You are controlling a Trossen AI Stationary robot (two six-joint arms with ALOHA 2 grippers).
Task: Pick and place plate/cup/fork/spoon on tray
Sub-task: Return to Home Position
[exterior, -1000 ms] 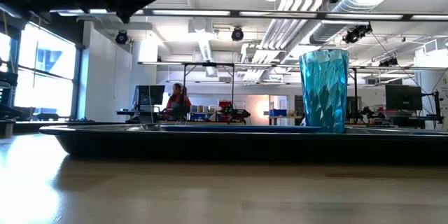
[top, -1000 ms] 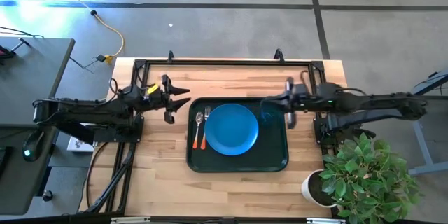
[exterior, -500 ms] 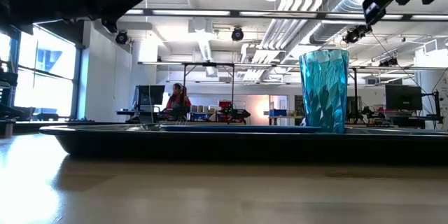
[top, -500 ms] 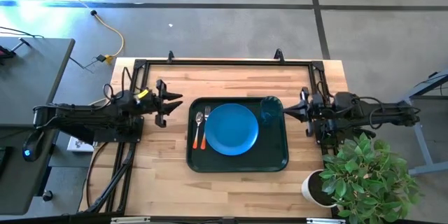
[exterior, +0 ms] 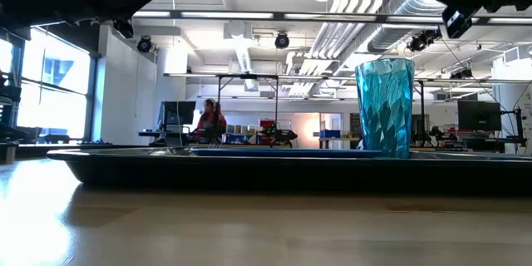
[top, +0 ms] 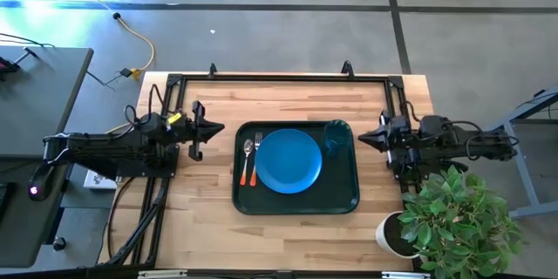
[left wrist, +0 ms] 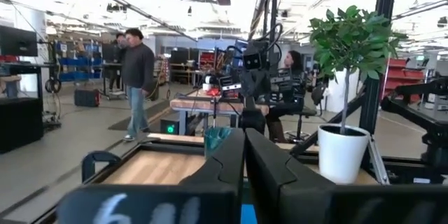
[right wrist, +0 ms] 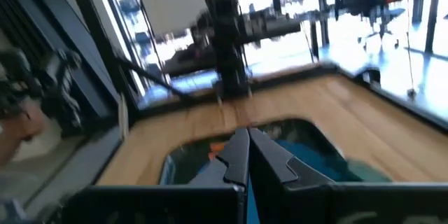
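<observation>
The dark tray (top: 296, 202) lies in the middle of the table. On it lie the blue plate (top: 288, 161), the spoon (top: 245, 164) and the fork (top: 255, 161) side by side left of the plate, and the teal cup (top: 336, 136), upright in the tray's far right corner. In the low view the cup (exterior: 385, 108) stands on the tray (exterior: 283, 170). My left gripper (top: 214, 129) is shut and empty, left of the tray; its fingers meet in the left wrist view (left wrist: 245, 140). My right gripper (top: 362, 139) is shut and empty, right of the tray; it also shows in the right wrist view (right wrist: 246, 136).
A potted plant (top: 458, 218) stands at the table's near right corner, close to my right arm. A black frame (top: 279, 77) runs along the table's far edge. People stand in the room beyond the table (left wrist: 136, 77).
My right gripper has drawn back from beside the cup toward the table's right edge. My left gripper has drawn back a little toward the left edge. The cup, plate, fork and spoon have stayed where they were on the tray.
</observation>
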